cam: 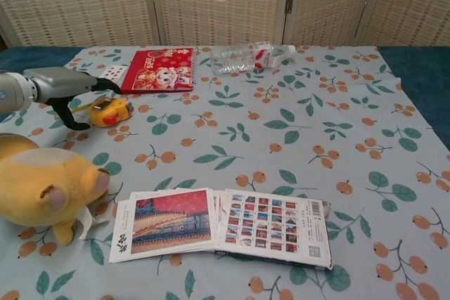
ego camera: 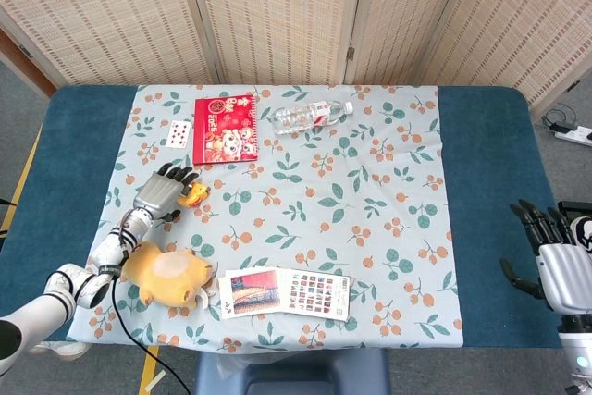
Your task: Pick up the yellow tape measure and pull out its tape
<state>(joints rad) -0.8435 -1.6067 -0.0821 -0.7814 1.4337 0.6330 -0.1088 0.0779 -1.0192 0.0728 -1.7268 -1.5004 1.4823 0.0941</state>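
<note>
The yellow tape measure (ego camera: 193, 194) (cam: 112, 112) lies on the floral cloth at the left, with a short strip of tape sticking out to its left. My left hand (ego camera: 162, 193) (cam: 67, 89) hovers right beside it, fingers spread and reaching over its left side, thumb (cam: 76, 125) low near the cloth; it holds nothing. At the far right table edge my right hand (ego camera: 558, 265) hangs with fingers apart, and it does not appear in the chest view.
A yellow plush toy (ego camera: 166, 275) (cam: 46, 184) lies just in front of the left arm. Picture cards (cam: 225, 226) sit near the front edge. A red booklet (ego camera: 223, 128), playing card (ego camera: 178, 132) and a lying water bottle (ego camera: 310, 116) are at the back.
</note>
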